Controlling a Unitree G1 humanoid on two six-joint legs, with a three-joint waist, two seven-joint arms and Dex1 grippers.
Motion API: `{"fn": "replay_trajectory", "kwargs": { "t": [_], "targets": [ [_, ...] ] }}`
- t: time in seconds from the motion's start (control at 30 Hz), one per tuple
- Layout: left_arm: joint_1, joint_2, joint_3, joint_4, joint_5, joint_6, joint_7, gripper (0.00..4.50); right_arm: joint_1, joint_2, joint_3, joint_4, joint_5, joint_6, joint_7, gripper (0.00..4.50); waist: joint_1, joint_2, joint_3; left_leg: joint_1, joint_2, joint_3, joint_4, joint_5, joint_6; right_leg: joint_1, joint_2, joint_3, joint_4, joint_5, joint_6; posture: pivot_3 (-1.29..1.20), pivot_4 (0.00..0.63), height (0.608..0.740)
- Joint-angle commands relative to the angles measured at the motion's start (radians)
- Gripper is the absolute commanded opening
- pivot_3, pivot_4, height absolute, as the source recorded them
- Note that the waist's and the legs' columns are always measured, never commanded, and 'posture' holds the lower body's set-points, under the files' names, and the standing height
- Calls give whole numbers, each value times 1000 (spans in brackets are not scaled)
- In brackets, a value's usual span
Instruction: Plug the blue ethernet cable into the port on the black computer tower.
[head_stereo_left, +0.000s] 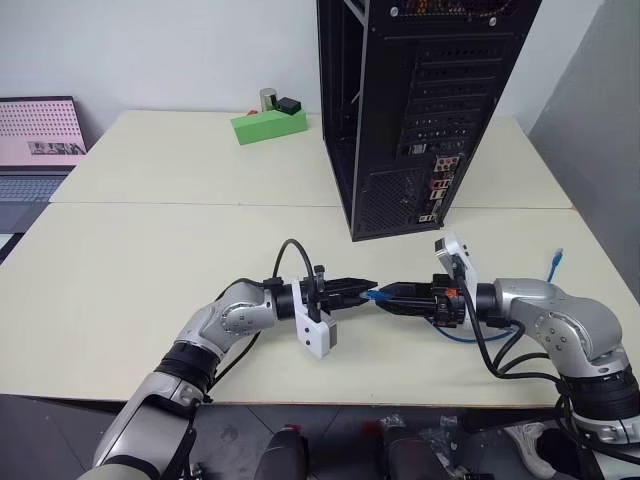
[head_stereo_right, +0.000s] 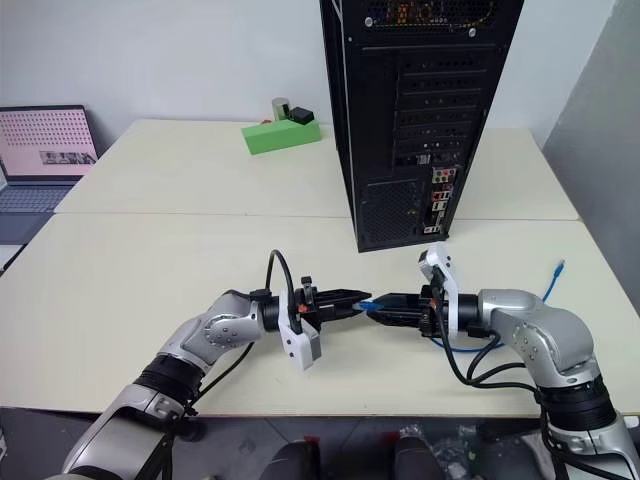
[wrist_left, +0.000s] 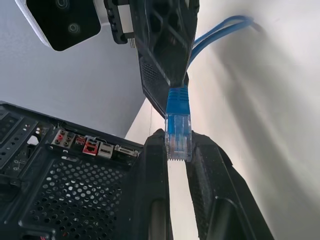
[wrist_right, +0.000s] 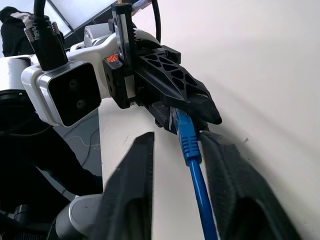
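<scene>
The blue ethernet cable (wrist_left: 178, 107) hangs between both tools above the desk (head_stereo_left: 150, 270), its plug pinched in the left tool (head_stereo_left: 366, 289). The right tool (wrist_right: 175, 150) stands slightly spread around the cord, before the black computer tower (head_stereo_left: 420, 100).

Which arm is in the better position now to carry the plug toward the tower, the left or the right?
Right, probably. The left end effector is shut on the plug of the blue ethernet cable, while the right end effector has its fingers spread around the cord just behind. The black computer tower stands ahead.
</scene>
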Motion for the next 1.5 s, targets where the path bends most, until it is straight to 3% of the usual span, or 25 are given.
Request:
{"fn": "replay_trajectory", "kwargs": {
  "t": [0.03,0.13,0.4,0.47,0.5,0.83,0.97,1.2,1.27,1.5],
  "targets": [
    [-13,6,1,-37,-10,-11,23,262,-17,3,-17,-16,25,-7,0,497,0,0,0,0,0,0,0,0,0,0,0,0,0,0,0,0,150,740],
    [-10,6,4,-44,-7,-8,32,261,-22,1,-13,-10,23,-9,3,1,0,0,0,0,0,0,0,0,0,0,0,0,0,0,0,0,150,740],
    [1,5,3,-54,-26,10,42,261,-41,4,-14,9,29,-4,10,0,0,0,0,0,0,0,0,0,0,0,0,0,0,0,0,0,150,740],
    [3,5,1,-55,-41,19,36,961,-45,3,-14,13,30,-2,12,0,0,0,0,0,0,0,0,0,0,0,0,0,0,0,0,0,150,740],
    [6,6,0,-58,-47,28,32,971,-45,1,-13,12,30,-2,14,0,0,0,0,0,0,0,0,0,0,0,0,0,0,0,0,0,150,740],
    [92,6,-20,-164,-331,288,-155,2838,-19,-29,-54,-2,-12,-51,-27,0,0,0,0,0,0,0,0,0,0,0,0,0,0,0,0,0,150,740],
    [168,-42,-2,-316,-479,614,-191,3567,35,-25,-162,-48,-77,-115,-184,0,0,0,0,0,0,0,0,0,0,0,0,0,0,0,0,0,150,740],
    [169,-183,42,-526,-548,1048,-79,3567,24,52,-224,-113,-164,-152,-434,0,-3,0,0,0,0,-1,0,0,0,0,0,0,1,0,0,0,150,740],
    [133,-250,50,-554,-549,1156,-20,3567,0,101,-231,-120,-226,-149,-567,0,-3,0,0,0,0,-1,0,0,0,0,1,0,0,0,0,0,150,740],
    [31,-372,67,-544,-522,1345,83,3567,-63,229,-212,-140,-316,-111,-795,0,-2,0,0,-1,0,-1,0,0,0,0,0,0,0,0,0,0,150,740]
  ]
}}
